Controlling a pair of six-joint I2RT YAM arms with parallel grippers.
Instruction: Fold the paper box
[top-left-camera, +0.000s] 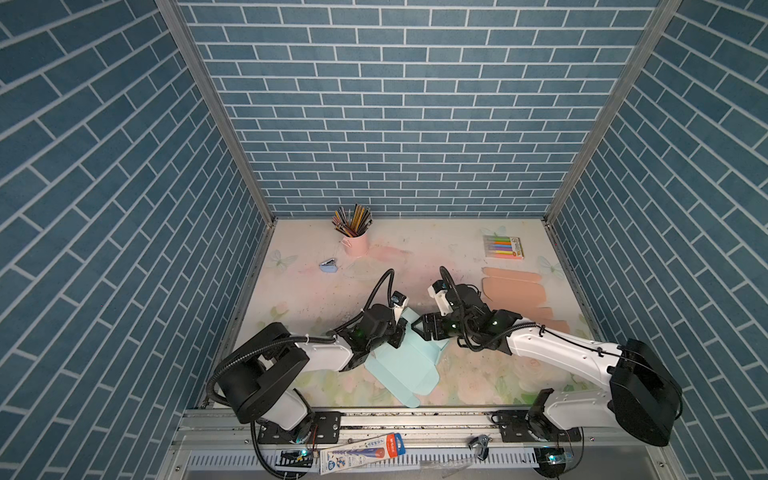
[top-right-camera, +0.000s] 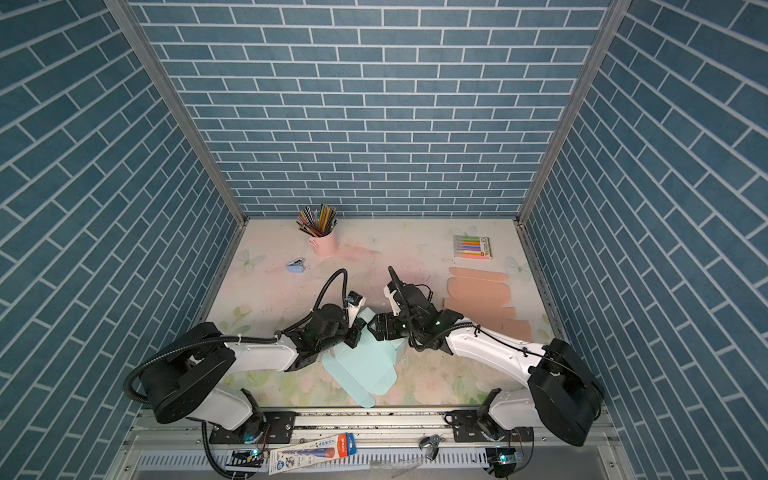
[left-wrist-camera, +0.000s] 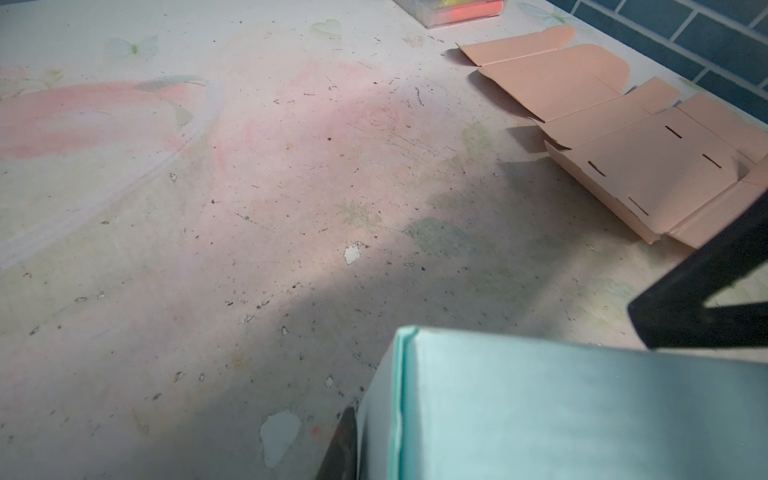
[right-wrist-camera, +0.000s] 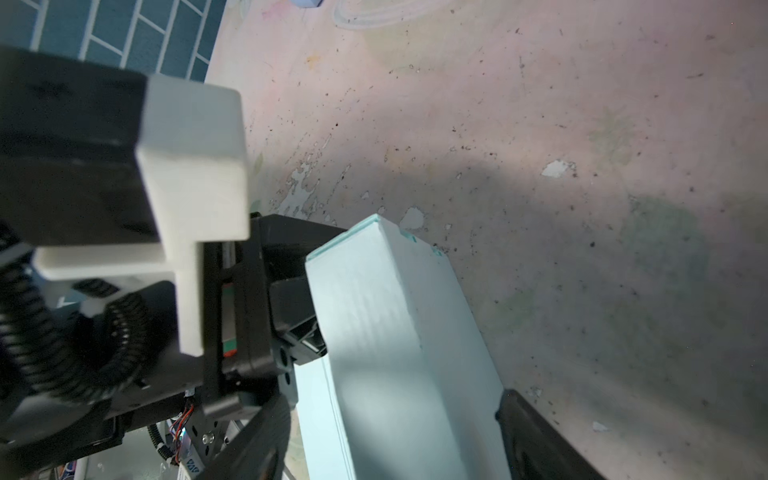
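The light blue paper box (top-left-camera: 399, 365) (top-right-camera: 361, 365) lies at the front middle of the table, partly folded, with one long wall (right-wrist-camera: 395, 332) (left-wrist-camera: 582, 415) standing up at its far end. My left gripper (top-left-camera: 401, 331) (top-right-camera: 356, 331) is at that wall's left end. One of its fingers (left-wrist-camera: 343, 449) lies close along the wall's outer face and the other is hidden behind the paper. My right gripper (top-left-camera: 417, 329) (top-right-camera: 372, 326) (right-wrist-camera: 395, 436) stands open astride the same wall, one finger (right-wrist-camera: 536, 436) on the outer side and one over the box floor.
A flat salmon box blank (top-left-camera: 515, 291) (left-wrist-camera: 623, 158) lies at the right, behind my right arm. A marker pack (top-left-camera: 503, 247) sits at the back right, a pink cup of pencils (top-left-camera: 355, 243) at the back, and a small blue object (top-left-camera: 329, 266) near it.
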